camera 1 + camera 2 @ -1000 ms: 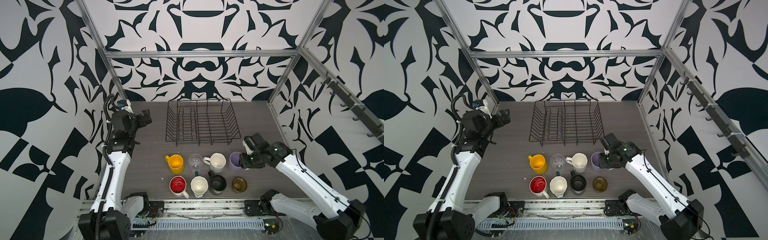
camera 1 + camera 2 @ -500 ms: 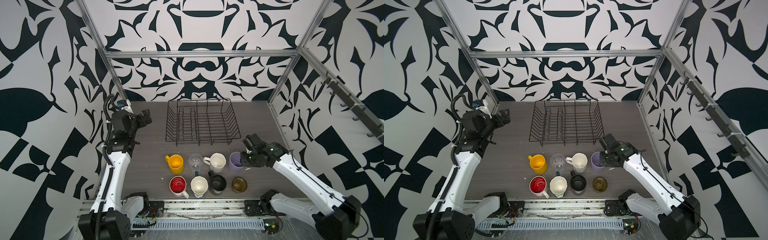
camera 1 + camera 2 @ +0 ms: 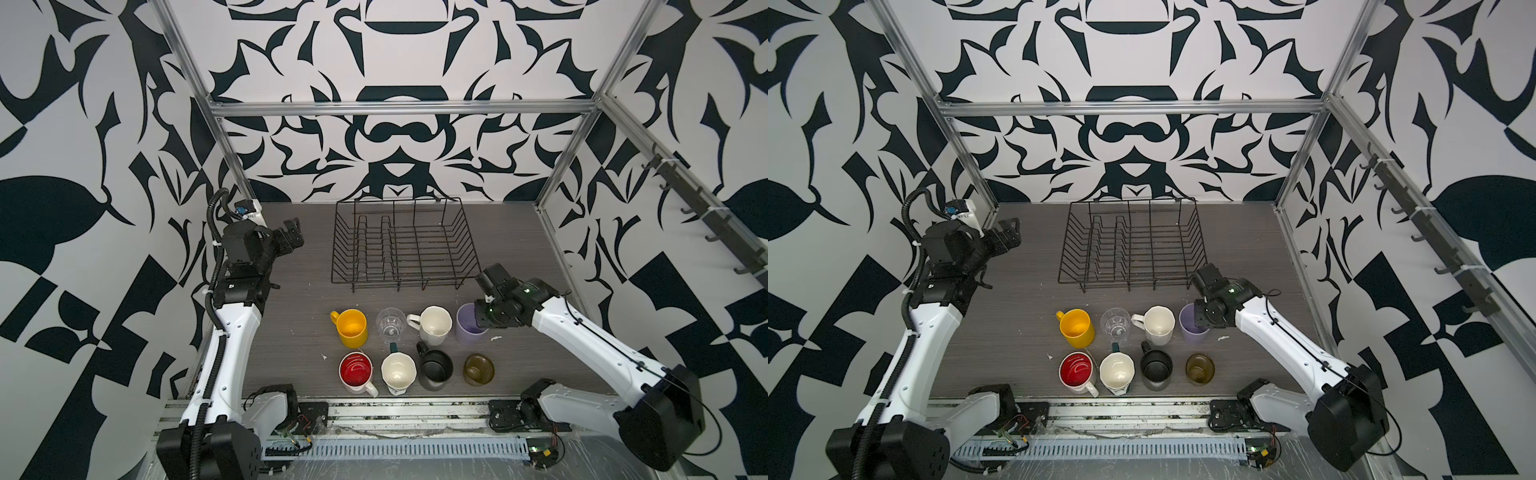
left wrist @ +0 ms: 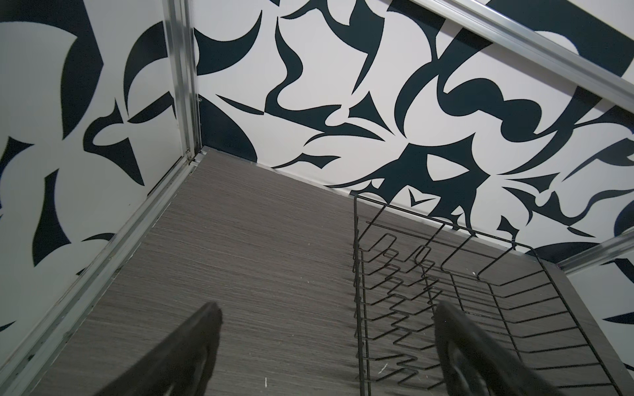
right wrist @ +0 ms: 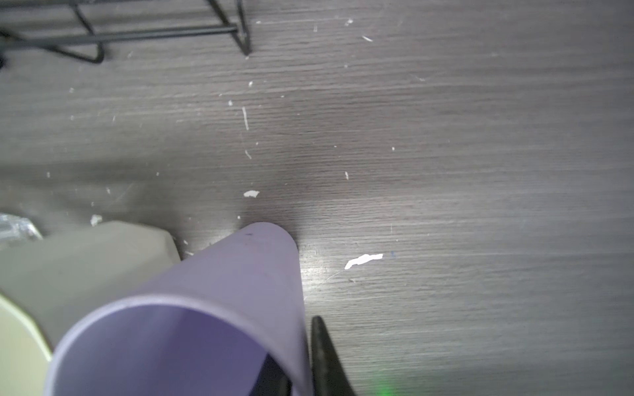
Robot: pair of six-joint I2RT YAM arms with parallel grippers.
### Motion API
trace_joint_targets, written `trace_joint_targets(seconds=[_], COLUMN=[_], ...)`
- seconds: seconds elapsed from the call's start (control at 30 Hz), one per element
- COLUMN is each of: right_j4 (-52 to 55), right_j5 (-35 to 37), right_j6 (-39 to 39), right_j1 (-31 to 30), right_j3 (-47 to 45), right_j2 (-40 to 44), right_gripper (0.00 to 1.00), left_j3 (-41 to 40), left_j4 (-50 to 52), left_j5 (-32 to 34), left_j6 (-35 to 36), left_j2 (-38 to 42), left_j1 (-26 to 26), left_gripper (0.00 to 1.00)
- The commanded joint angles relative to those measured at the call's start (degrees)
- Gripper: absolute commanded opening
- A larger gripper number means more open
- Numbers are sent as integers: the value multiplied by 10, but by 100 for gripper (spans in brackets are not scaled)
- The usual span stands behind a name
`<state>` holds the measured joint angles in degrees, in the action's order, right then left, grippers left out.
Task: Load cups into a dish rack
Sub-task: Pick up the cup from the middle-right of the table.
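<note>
Clearly, the right gripper (image 5: pixel 299 358) was clamped shut on the wall of the lilac tumbler (image 5: pixel 219 284). One black finger (image 5: pixel 326 356) pressed the outside and the other sat inside the rim. The tumbler stood on the grey table (image 5: pixel 446 171).

Just past the tumbler from the gripper stood the white mug (image 3: pixel 434 328). The glass (image 3: pixel 390 325) and the yellow mug (image 3: pixel 352 329) followed farther along the same row. A second row ran on the base side of the gripper. The brown cup (image 3: pixel 478 369) was closest, then the black mug (image 3: pixel 435 368), the teal-handled mug (image 3: pixel 398 372) and the red-lined mug (image 3: pixel 355 370). All eight cups stood on the table, outside the rack (image 3: pixel 401 245). The rack sat near the gripper on its far side, apart from it.

Well across the table, the left gripper (image 4: pixel 326 319) hung above the surface with its jaws spread wide and nothing between them. The rack lay ahead of its fingers (image 4: pixel 202 329).
</note>
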<state>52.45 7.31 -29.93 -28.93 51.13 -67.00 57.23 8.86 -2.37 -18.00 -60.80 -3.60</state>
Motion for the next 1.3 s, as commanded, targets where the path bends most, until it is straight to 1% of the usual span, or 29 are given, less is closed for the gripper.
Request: trace_joint_targets(seconds=[0.0, 0.03, 0.07, 0.1, 0.2, 0.4, 0.53, 0.73, 0.8, 0.87, 0.93, 1.03, 1.1, 1.13, 1.2, 1.27], right_j4=[13, 20, 28, 35, 64, 140, 158, 133, 103, 57, -1, -79, -137, -173, -231, -285], right_j5=[29, 32, 32, 52, 75, 120, 112, 95, 77, 44, -15, -76, -129, -162, -220, -286], right_j6=[13, 19, 23, 26, 33, 19, 17, 27, 21, 14, 11, 11, 3, -5, -15, -30], right_j1=[-2, -2, -3, -2, -2, 9, 49, 116, 123, 123, 123, 123, 123, 123, 123, 124], right_j3=[10, 14, 18, 21, 35, 85, 124, 188, 219, 246, 261, 282, 285, 281, 275, 279], right_j2=[0, -1, -1, -1, 3, 33, 78, 125, 129, 129, 122, 90, 65, 53, 28, -2], right_gripper=[2, 0, 0, 0, 0, 0, 0, 0, 0, 0, 0, 0, 0, 0, 0, 0], left_j3=[-2, -2, -2, -2, -2, -1, 4, 15, 19, 26, 33, 34, 27, 21, 8, -8], left_j4=[3, 3, 3, 3, 4, 4, 8, 19, 19, 18, 14, -8, -40, -65, -131, -224], left_j5=[-1, -1, -2, -1, 1, 0, -11, -25, -39, -64, -96, -156, -198, -231, -308, -381], left_j6=[-3, -3, -3, -3, -2, -5, -10, -26, -41, -57, -72, -110, -158, -186, -245, -325], left_j2=[7, 7, 7, 7, 7, 5, -1, -7, -11, -17, -24, -31, -36, -39, -51, -73], left_j1=[-2, -2, -2, -2, -2, -2, -2, -2, -2, -2, -2, -3, -3, -3, -3, -3], left_gripper=[99, 99, 99, 99, 99, 99, 99, 99, 99, 99, 100, 100, 100, 99, 98, 96])
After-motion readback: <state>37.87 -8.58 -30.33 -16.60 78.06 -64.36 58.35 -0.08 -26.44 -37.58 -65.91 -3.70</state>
